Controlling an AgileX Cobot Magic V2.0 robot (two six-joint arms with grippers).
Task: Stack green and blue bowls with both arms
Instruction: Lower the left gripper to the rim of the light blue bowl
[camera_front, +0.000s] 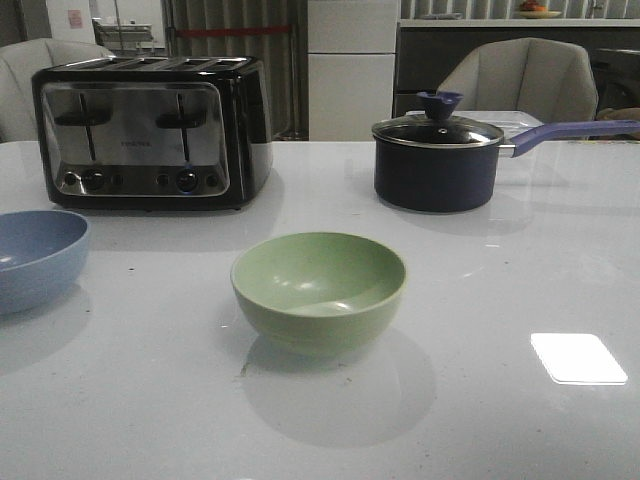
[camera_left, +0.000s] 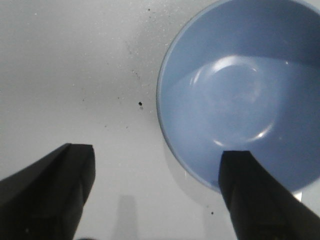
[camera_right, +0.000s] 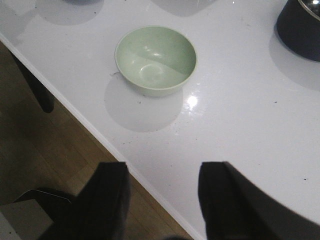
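The green bowl (camera_front: 318, 290) sits mid-worktop (camera_front: 480, 330), upright and apart from the blue bowl (camera_front: 38, 258) at the worktop's left edge. My left claw (camera_left: 157, 192) hangs spread wide, one finger over the blue bowl's rim. My right claw (camera_right: 162, 197) is parted, near the worktop's edge.

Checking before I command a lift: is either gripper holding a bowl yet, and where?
Nothing is held. The left gripper is open above the blue bowl; the right gripper is open, well short of the green bowl.
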